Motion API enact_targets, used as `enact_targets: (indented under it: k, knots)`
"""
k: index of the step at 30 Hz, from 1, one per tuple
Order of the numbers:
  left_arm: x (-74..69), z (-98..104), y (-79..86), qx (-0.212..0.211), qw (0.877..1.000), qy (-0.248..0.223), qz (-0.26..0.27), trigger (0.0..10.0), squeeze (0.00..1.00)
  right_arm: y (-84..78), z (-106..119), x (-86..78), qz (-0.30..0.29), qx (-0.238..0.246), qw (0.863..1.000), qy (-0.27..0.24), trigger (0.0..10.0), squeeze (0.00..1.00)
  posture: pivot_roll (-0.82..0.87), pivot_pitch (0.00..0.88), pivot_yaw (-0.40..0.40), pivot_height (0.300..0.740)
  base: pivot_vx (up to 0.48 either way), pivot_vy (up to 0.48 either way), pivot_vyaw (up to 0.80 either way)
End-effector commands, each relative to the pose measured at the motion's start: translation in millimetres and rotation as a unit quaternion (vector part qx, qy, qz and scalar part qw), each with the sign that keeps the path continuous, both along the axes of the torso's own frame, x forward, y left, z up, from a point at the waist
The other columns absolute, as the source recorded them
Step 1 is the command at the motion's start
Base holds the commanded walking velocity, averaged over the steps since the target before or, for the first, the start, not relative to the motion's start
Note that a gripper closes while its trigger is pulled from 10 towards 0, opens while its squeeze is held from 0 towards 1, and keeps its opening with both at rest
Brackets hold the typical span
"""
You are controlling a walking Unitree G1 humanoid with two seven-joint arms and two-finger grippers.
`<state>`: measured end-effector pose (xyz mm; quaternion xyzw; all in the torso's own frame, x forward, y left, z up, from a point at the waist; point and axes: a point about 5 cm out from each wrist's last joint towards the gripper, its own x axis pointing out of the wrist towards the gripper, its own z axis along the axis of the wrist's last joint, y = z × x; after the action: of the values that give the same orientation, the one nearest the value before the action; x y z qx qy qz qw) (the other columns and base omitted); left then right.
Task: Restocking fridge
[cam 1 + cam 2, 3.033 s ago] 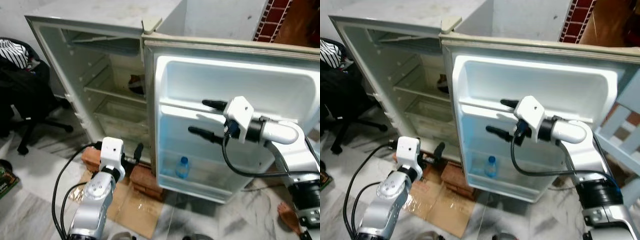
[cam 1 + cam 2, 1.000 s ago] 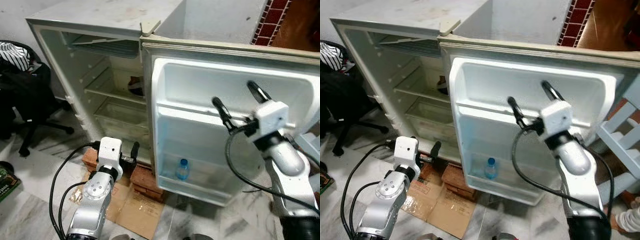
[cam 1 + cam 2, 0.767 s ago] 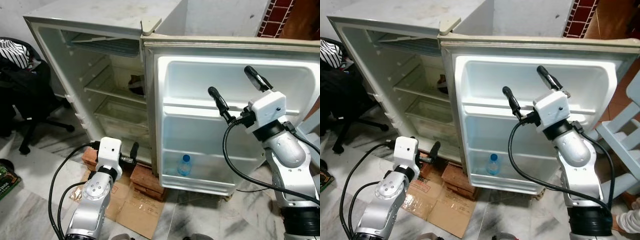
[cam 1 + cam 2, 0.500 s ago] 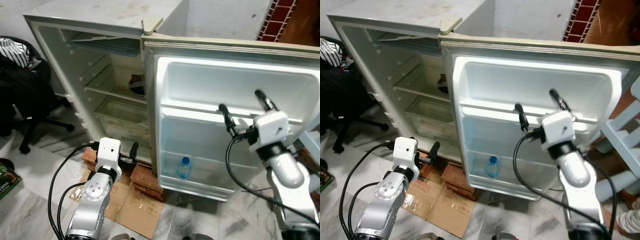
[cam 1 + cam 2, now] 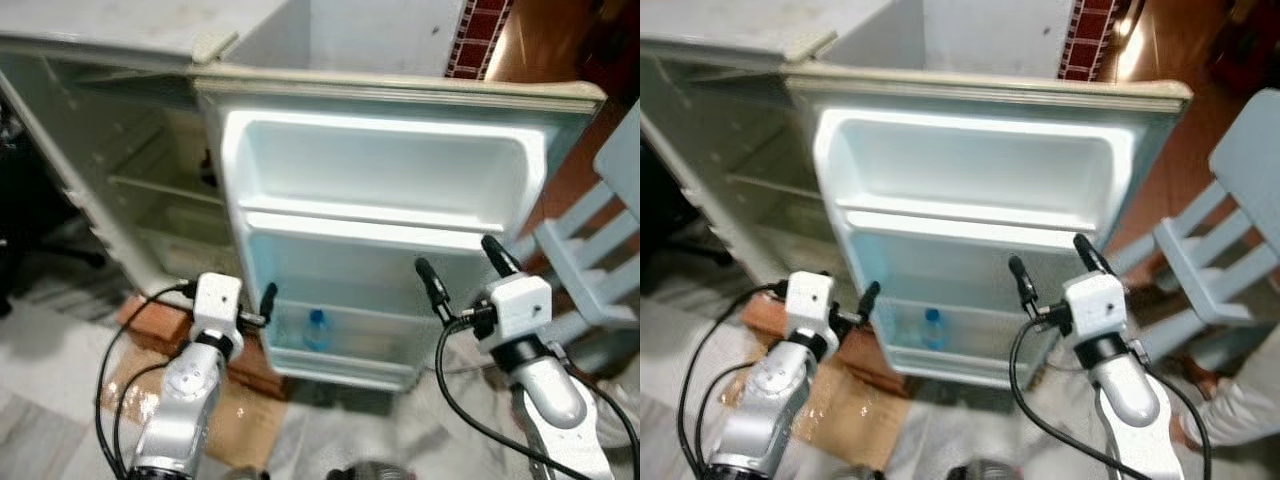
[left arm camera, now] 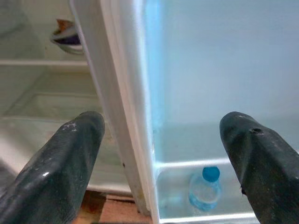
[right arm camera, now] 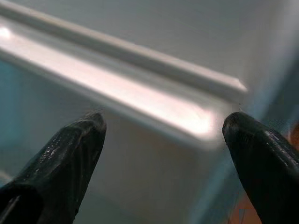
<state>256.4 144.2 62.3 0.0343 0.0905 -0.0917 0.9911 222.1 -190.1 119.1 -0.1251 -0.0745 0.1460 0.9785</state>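
One bottle (image 5: 317,328) only, upright in the lowest door shelf (image 5: 340,345), probably placed there so as not to tip. Fridge door (image 5: 385,225) swung wide for reaching. Right end effector (image 5: 466,272) raised before the middle door shelf, fingers spread, holding nothing. Left end effector (image 6: 163,140) low at the door edge, also spread and empty.

The open fridge door (image 5: 380,190) stands to the right of the fridge shelves, its lower bin (image 5: 340,345) holding one bottle (image 5: 317,329).

Bottle (image 5: 316,329) in door's (image 5: 380,150) bottom shelf, fridge body (image 5: 120,170) left, chair (image 5: 1230,230) right.
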Motion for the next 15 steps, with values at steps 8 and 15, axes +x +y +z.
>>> enact_targets:
  k: [8, 15]
  knots:
    - [-2.0, 1, -1.3, -0.002, 1.000, 0.003, 0.006, 10.0, 0.00, -5.6, -17, 11.3, -0.017, -0.004, 0.999, 0.041, 10.0, 0.00, -0.02, 0.057, 0.040, 0.740, 0.000, 0.000, 0.00]
    - [-8.3, -1, 4.4, 0.006, 1.000, 0.015, 0.021, 10.0, 0.00, 20.1, -15, 40.1, -0.005, 0.042, 0.997, 0.060, 10.0, 0.00, 0.02, 0.078, 0.036, 0.740, 0.000, 0.000, 0.00]
